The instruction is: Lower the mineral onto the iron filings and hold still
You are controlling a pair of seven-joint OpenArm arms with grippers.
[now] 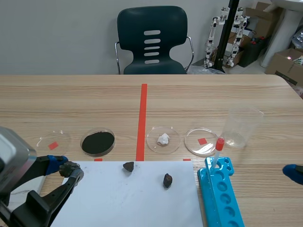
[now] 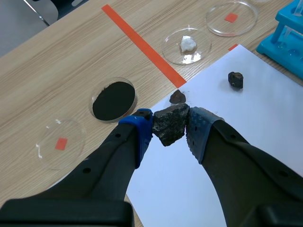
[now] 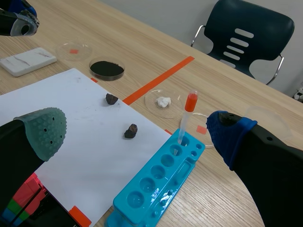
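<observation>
At the left, a dark mineral [image 2: 169, 122] is clamped between the pads of the left gripper [image 2: 171, 126]. It is held over the edge of a white paper sheet [image 1: 137, 203], near but not above the dish of iron filings [image 1: 98, 142] on the bench [image 1: 213, 94]. A small stone [image 1: 128, 166] and a second stone [image 1: 167, 180] are seen on the sheet. At the right, the right gripper [image 3: 137, 137] is spread wide with nothing held, above a blue rack [image 3: 156, 189].

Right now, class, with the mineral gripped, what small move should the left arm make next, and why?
Probably carry the mineral across until it hangs over the dish of iron filings, before lowering. The left gripper holds it short of the dish, by the white paper's edge.
</observation>
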